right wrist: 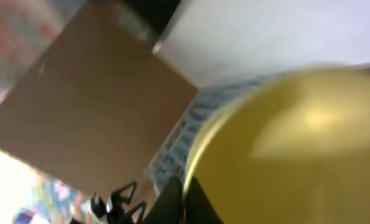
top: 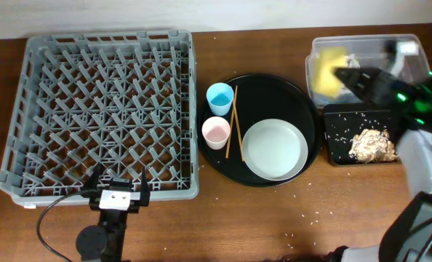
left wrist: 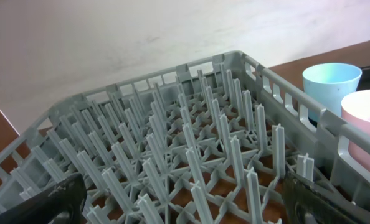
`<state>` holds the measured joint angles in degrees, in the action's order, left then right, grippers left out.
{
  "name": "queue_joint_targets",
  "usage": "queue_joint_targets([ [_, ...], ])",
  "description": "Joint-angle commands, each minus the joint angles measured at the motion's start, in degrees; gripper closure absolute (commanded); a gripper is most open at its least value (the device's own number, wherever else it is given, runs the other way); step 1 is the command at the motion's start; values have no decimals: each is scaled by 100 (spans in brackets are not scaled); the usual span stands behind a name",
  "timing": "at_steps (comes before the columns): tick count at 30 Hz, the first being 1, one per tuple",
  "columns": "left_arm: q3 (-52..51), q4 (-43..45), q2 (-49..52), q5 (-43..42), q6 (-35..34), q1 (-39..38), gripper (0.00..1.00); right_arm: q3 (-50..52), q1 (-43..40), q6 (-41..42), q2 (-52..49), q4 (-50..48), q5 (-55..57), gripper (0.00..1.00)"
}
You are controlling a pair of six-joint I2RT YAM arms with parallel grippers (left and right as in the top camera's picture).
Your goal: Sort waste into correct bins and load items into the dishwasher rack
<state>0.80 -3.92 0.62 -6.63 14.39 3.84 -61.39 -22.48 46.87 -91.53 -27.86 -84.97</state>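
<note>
My right gripper (top: 345, 75) is shut on the rim of the small yellow bowl (top: 325, 73) and holds it tipped on its side over the clear tub (top: 361, 42). In the right wrist view the bowl (right wrist: 297, 137) fills the right half of the frame, with its rim pinched between my fingers (right wrist: 185, 193). A bit of the white napkin (top: 353, 60) shows in the tub. The food scraps (top: 372, 144) lie in the black tray (top: 336, 138). My left gripper (top: 118, 188) is open and empty at the front edge of the grey rack (top: 110, 38), with its fingers (left wrist: 182, 190) spread over the pegs.
A round black tray (top: 263, 84) holds the blue cup (top: 220, 96), the pink cup (top: 216, 132), the chopsticks (top: 233, 120) and the pale plate (top: 276, 149). Both cups show in the left wrist view, the blue cup (left wrist: 331, 81) and the pink cup (left wrist: 365, 124). Small grains are scattered on the table.
</note>
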Motion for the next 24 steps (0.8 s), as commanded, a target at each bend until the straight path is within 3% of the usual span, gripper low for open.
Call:
queue_joint_targets([
  [1,-28,-9,-22,2,70,31,1,-424,1248,907,184,-452,844,96],
  [3,-28,-9,-22,2,70,31,1,-457,1875,726,177,-317,1493,96],
  [4,-28,-9,-22,2,70,31,1,-457,2133,269,177,275,2004,96],
  [5,-28,-9,-22,2,70,31,1,-457,2444,-756,177,1532,3106,96],
  [6,-28,-9,-22,2,70,31,1,-459,2601,-1290,177,2098,3816,96],
  [7,-28,-9,-22,2,70,31,1,-511,2846,-2072,177,3101,5261,96],
  [9,-28,-9,-22,4,70,31,1,-660,3169,-2907,175,4081,7235,96],
  [11,-28,-9,-22,2,70,31,1,-688,3335,-3711,127,4363,8574,96],
  [15,-28,-9,-22,2,70,31,1,-730,3416,-4374,-612,4144,8653,96],
  [18,-28,-9,-22,2,70,31,1,-1014,3851,-4671,-1174,4133,9324,96],
  [24,-28,-9,-22,2,70,31,1,-1220,4122,-4795,-1939,4223,9617,96],
])
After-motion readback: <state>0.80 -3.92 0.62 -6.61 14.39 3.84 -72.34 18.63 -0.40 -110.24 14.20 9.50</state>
